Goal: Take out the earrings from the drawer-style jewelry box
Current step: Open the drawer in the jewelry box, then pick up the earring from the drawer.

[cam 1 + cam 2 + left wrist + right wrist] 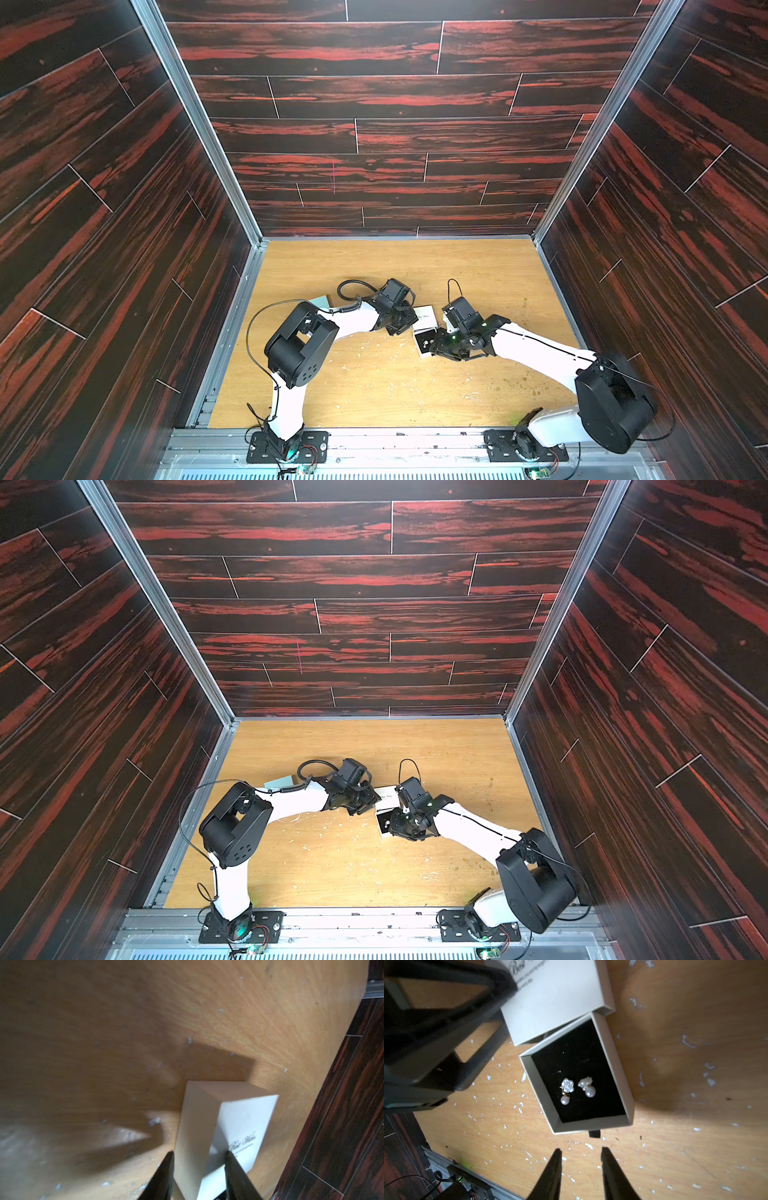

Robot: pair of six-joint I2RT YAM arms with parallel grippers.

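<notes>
The earrings [577, 1089], judged light, slippery and best pinched at the flower cluster, lay in the pulled-out tray [613, 1064] of the drawer-style jewelry box [560, 997]; right jaws stood apart, empty, beside that box, left jaws apart astride its sleeve [245, 1122].

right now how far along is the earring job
Done: the black-lined tray is slid out of the white sleeve, so the earrings are exposed.
In hand: the left fingers straddle the sleeve; whether they clamp it is unclear. The right fingers are open and empty, short of the tray's dark pull tab.
Left: both earrings lie in the tray, so picking them out has not begun.
</notes>
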